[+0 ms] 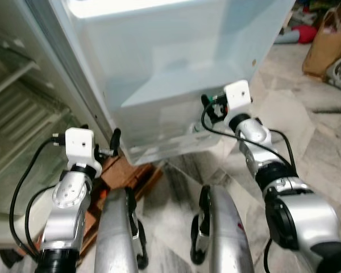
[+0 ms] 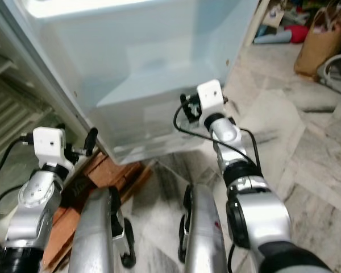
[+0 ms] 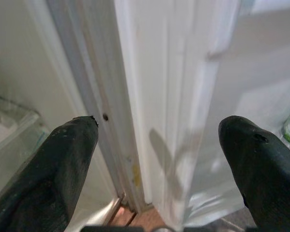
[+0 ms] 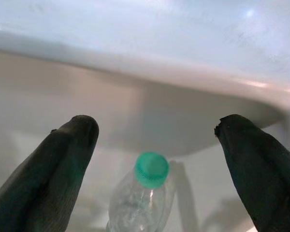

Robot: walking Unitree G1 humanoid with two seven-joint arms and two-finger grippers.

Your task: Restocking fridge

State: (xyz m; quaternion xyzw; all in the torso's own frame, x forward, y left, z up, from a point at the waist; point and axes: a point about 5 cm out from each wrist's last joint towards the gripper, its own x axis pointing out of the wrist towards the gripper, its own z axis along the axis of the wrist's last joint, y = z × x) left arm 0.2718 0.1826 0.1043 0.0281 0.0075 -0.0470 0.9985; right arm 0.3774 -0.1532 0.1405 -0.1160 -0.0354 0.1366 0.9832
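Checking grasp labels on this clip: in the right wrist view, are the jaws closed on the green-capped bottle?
No, the right gripper stands wide open, and the green-capped bottle sits untouched between and beyond its jaws.

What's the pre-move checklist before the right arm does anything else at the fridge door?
1. Right gripper open: ok, fingers spread wide with nothing between them.
2. Bottle placed: ok, the clear bottle with the green cap sits in the door shelf, apart from both fingers.
3. Bottle upright and stable: cannot tell, seen from above the cap, its base is hidden.
4. Left gripper free: ok, open and holding nothing, pointed at the hinge edge of the fridge door.
5. Retreat path for the right arm: ok, marble floor behind it looks bare nearby.
6. Next item to stock: cannot tell, none seen within reach.
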